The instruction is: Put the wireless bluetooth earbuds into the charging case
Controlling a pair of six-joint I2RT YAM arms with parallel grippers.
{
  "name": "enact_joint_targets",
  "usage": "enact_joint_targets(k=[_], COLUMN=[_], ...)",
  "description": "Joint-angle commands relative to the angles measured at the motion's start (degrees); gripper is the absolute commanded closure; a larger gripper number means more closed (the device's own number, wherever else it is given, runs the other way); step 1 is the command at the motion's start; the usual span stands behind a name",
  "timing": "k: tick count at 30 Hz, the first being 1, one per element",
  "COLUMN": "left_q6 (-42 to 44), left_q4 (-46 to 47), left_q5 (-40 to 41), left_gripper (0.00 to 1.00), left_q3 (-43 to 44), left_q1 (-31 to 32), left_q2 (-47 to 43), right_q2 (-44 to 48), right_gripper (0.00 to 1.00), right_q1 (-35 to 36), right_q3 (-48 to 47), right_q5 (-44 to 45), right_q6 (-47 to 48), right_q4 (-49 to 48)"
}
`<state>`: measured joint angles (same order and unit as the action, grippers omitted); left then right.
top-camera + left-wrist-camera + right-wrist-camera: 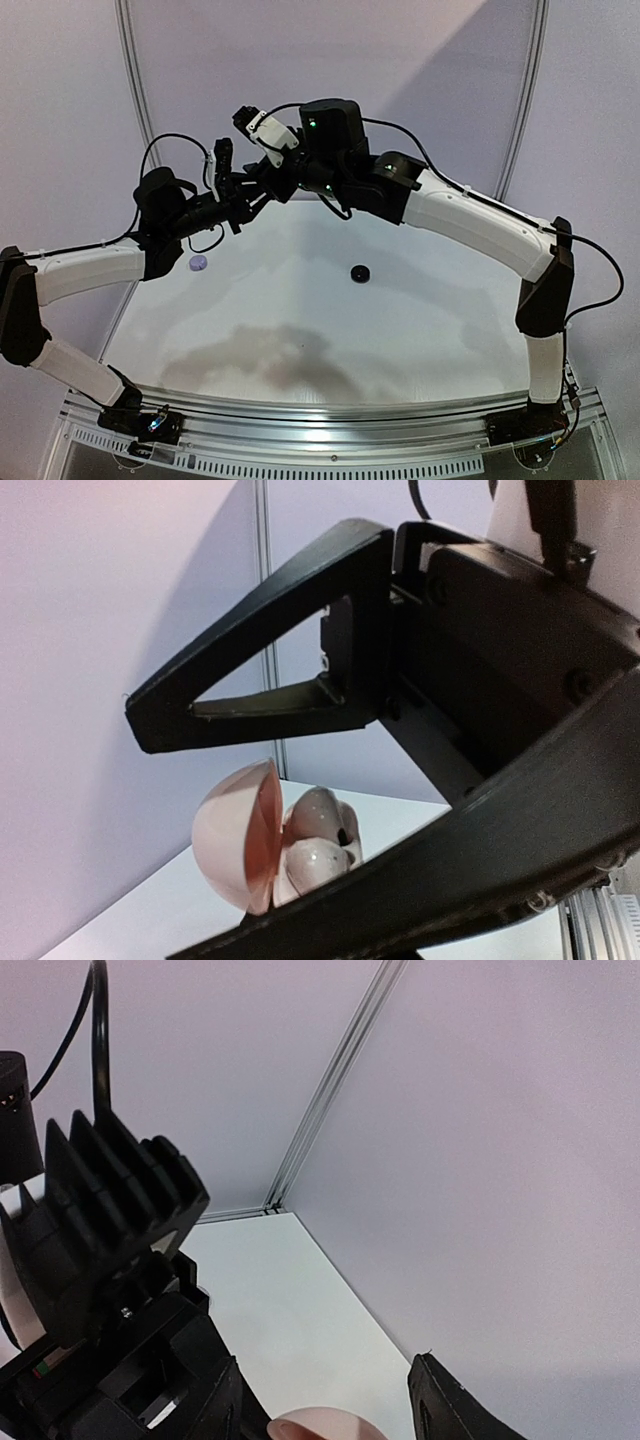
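Note:
A pink round charging case [232, 832] hangs open above the table, with two pale earbuds [318, 858] seated in its base. It sits between my left gripper's [170, 840] fingers; the upper finger [250, 695] is clear of it. In the right wrist view the case's top [322, 1427] shows at the bottom edge, between my right gripper's [325, 1412] fingers, which are opening. In the top view both grippers meet at the back centre, left [252, 196] and right [285, 182]; the case is hidden there.
A lavender round case [198, 263] lies on the white table [300, 330] at the left, under the left forearm. A black round case [358, 272] lies near the middle. Grey walls close in behind and to the sides.

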<state>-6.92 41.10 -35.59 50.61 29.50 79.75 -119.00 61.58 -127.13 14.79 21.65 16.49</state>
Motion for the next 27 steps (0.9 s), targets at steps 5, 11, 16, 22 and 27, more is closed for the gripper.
enact_joint_targets(k=[5,11,16,22,27], left_q6=[0.6,1.9,9.4,40.7,64.6], left_q4=[2.9,1.9,-1.2,-4.6,-5.1], left_q5=[-2.2,-2.4,-3.3,-4.0,-2.9], left_gripper=[1.0,1.0,1.0,1.0,1.0], left_q3=[-0.5,-0.8,-1.1,-1.4,-1.7], left_q1=[0.5,0.4,0.5,0.4,0.4], left_q2=[-1.3,-1.4,-1.8,-2.7,-2.5], right_q2=[3.5,5.6,8.6,9.9,5.9], right_gripper=[0.32,0.25,0.26,0.35,0.37], right_q1=[-1.4,-2.0,-3.8,-7.8,-7.9], right_q3=[-1.1,-2.3,-2.7,-2.5,-2.7], right_q5=[-2.7,-3.1,-7.0,-11.1,-15.8], right_q6=[-3.7,-5.0,-10.3,-21.1,-21.2], right_q4=[1.5,1.4,0.9,5.8,12.6])
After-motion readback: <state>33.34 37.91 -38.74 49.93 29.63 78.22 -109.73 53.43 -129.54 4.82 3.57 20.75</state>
